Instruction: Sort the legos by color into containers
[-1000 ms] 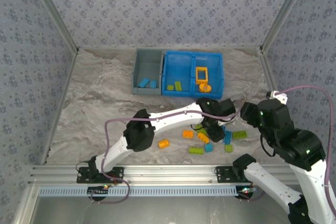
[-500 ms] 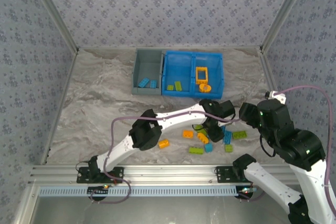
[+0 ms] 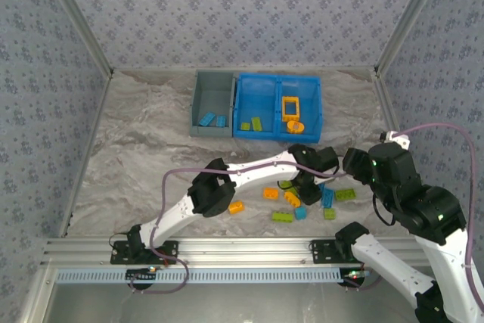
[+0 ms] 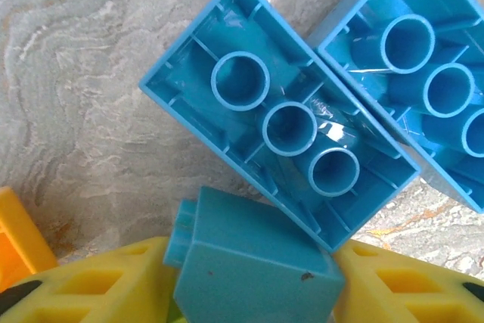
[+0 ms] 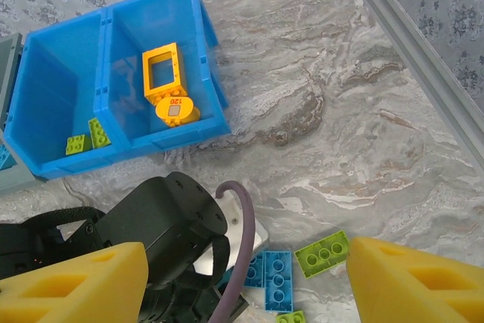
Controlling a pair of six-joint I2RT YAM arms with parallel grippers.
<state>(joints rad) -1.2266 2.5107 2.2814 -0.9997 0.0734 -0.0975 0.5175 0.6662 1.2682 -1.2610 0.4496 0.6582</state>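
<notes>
Left gripper (image 4: 253,281): shown closing on a small blue brick (image 4: 255,256), with a yellow finger at each of its sides but not yet gripping it. It is set low in the loose pile, near and right of the table's middle.
Upturned blue bricks (image 4: 280,156): two are seen hollow side up, side by side on the marbled table (image 4: 83,111). The nearer one lies just beside the small brick.
Right gripper (image 5: 248,262): its fingers are held wide apart and nothing is gripped. It is poised above the left arm's wrist (image 5: 162,221), at the right of the pile.
Blue bin (image 3: 255,96): placed at the far middle and divided in two. Two lime green bricks (image 3: 257,123) are contained in the left compartment, and an orange frame (image 3: 291,106) and an orange round piece (image 3: 296,126) in the right.
Grey bin (image 3: 213,90): set against the left wall of the blue bin. Two blue bricks (image 3: 206,119) are contained at its near end.
Loose legos (image 3: 283,216): orange, green and blue bricks are scattered on the table between the two arms, well apart from both bins.
</notes>
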